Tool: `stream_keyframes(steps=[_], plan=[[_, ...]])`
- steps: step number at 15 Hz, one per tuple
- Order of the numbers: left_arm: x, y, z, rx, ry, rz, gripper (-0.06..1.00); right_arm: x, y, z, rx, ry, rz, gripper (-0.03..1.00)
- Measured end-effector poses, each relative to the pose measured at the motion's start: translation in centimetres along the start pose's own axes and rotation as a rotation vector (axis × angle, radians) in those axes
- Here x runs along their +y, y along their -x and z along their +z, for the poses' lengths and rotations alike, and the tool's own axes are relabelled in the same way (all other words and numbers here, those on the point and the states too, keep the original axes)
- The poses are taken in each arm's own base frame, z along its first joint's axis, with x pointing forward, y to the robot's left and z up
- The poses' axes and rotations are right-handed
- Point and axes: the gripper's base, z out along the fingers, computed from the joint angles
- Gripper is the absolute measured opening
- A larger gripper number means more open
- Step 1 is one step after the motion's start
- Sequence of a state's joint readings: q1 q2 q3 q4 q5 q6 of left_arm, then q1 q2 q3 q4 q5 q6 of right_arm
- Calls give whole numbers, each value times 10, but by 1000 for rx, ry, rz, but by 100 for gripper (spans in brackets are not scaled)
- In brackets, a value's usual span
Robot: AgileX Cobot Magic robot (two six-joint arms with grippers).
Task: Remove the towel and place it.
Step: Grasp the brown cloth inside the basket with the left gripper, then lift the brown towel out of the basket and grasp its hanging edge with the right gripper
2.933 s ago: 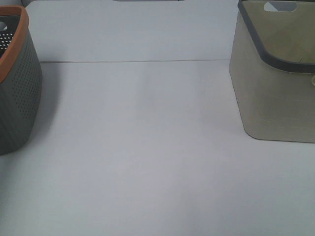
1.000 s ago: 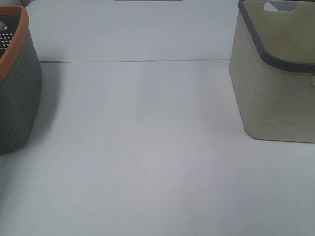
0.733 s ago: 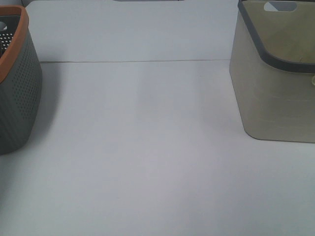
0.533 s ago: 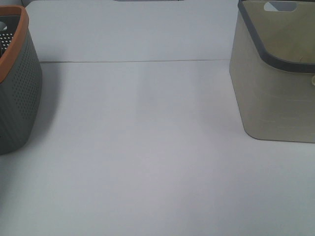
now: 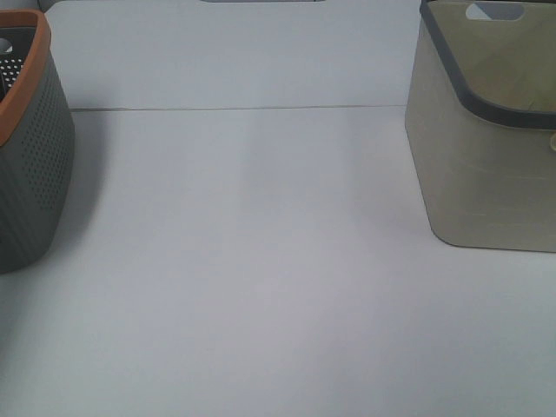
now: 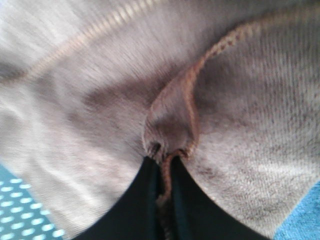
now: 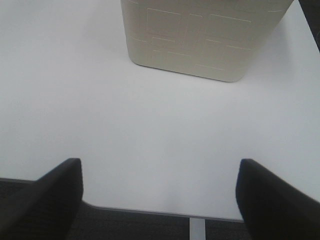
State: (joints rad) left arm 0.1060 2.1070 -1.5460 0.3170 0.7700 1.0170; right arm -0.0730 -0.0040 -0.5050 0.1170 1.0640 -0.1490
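Note:
The towel (image 6: pixel 225 100), a plush brownish cloth with a reddish-brown stitched hem, fills the left wrist view. My left gripper (image 6: pixel 162 167) is shut on a bunched fold of its hemmed edge; the black fingers (image 6: pixel 142 200) press together under the fold. My right gripper (image 7: pixel 160 200) is open and empty, its dark fingers (image 7: pixel 50 195) spread wide above the white table's near edge, facing the beige bin (image 7: pixel 205 35). Neither gripper nor the towel shows in the exterior high view.
A grey perforated basket (image 5: pixel 30 165) with an orange rim stands at the left edge, the beige bin (image 5: pixel 486 156) with a grey rim at the right. A perforated bluish surface (image 6: pixel 20 225) shows under the towel. The white table (image 5: pixel 261 261) lies between them.

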Motion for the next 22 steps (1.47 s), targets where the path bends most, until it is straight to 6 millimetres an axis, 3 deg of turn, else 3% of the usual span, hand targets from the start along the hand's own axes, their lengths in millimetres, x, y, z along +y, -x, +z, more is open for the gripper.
stream_keyframes(steps=[2,9,10,14,17,20,22], plan=[[5,0,-22,-37,33,-33,2,0,0,0,0,0,0,73],[12,-15,-144,-225,159,-225,2,0,0,0,0,0,0,73],[12,-17,-154,-234,171,-249,2,0,0,0,0,0,0,73],[4,-31,-203,-279,237,-314,2,0,0,0,0,0,0,73],[-6,-47,-260,-344,361,-334,2,0,0,0,0,0,0,73],[-28,-62,-313,-434,446,-320,2,0,0,0,0,0,0,73],[-38,-67,-335,-501,471,-330,2,0,0,0,0,0,0,73]])
